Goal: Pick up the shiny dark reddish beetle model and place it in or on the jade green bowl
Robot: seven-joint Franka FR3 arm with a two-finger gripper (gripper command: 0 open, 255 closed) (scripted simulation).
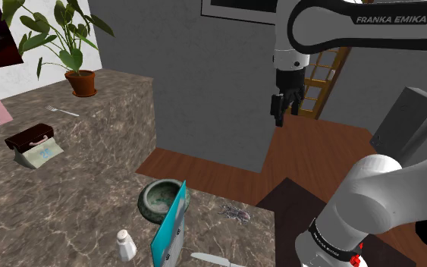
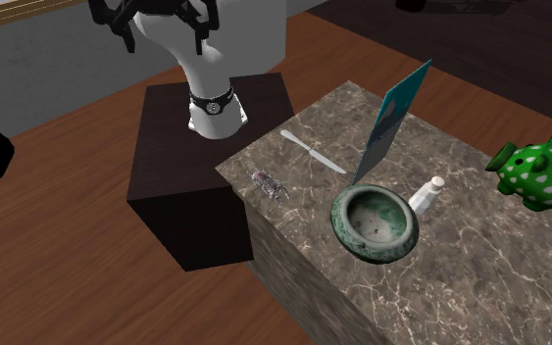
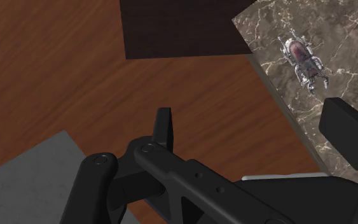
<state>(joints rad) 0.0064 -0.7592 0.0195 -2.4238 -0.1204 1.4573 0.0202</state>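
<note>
Gripper (image 1: 283,108) of the white arm, hanging high over the wooden floor (image 1: 204,163) and well apart from the marble counter (image 1: 60,197). In the wrist view we see its two black fingers (image 3: 163,127) spread wide with nothing between them but floor and the counter's edge. The beetle model (image 1: 235,213), glossy grey with a reddish back, lies flat on the counter near the corner closest to the dark stand (image 2: 180,211); in the wrist view it sits beyond the far finger, outside the gap. We find the green bowl (image 1: 149,212) on the same counter, near the beetle but not touching it, its hollow holding nothing. A teal card (image 1: 170,227) stands upright just beside the bowl, and a white shaker (image 1: 126,245) stands near both. A knife (image 2: 313,152) lies flat between the beetle and the card in the second exterior view. A green spotted figure (image 2: 536,174) stands farther along the counter.
</note>
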